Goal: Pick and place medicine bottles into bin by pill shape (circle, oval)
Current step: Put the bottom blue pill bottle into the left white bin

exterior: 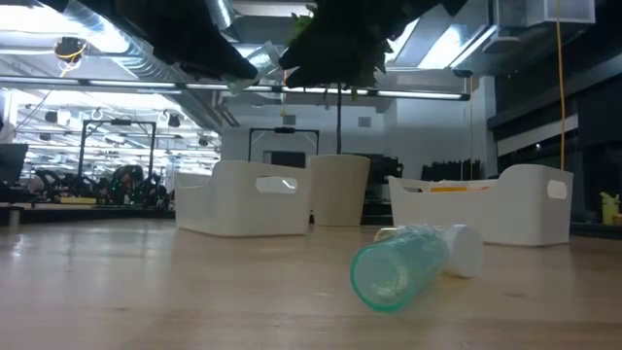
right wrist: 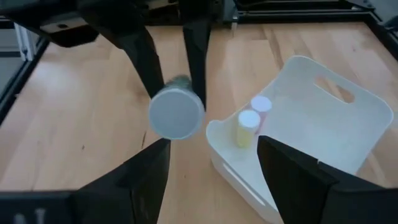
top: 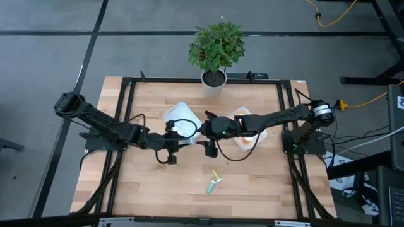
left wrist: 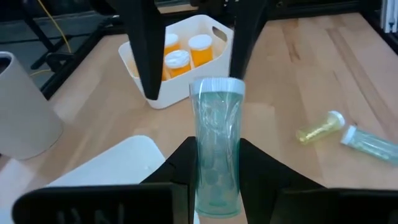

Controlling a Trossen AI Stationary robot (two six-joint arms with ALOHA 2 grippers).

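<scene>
The left claw pinches a teal bottle (cap toward the open right claw).

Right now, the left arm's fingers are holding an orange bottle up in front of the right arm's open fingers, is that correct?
Not quite: the bottle in the left gripper is pale teal, not orange, as the left wrist view shows. The right gripper does stand open facing it.
</scene>
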